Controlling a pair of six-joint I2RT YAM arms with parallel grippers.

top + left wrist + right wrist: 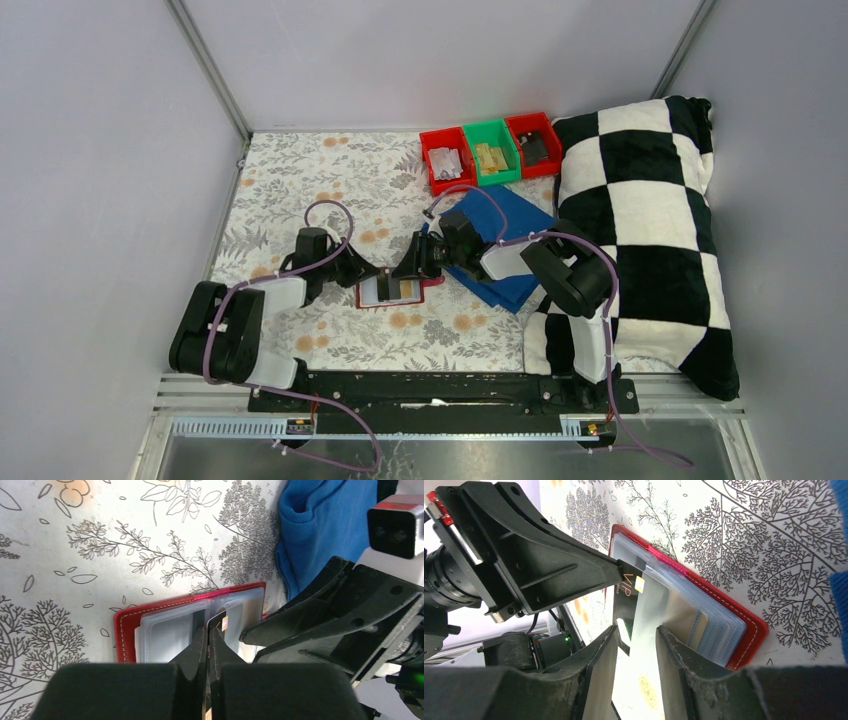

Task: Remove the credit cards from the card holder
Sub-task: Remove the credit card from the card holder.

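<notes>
We read left gripper (207, 630) clamped on dark grey card (626, 587) for extraction | right gripper (636, 630) part-open astride card holder (127, 625), perhaps steadying; grip unclear

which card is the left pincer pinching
The dark card with gold VIP lettering, its corner in the left pincer, raised off the card holder; the tan card lies flat in its sleeve.

I get bright, even overhead light — shadows soft and faint. Glare whitens the card holder (696, 605) sleeves; the left gripper (207, 635), close up, looks dark and blurred.
</notes>
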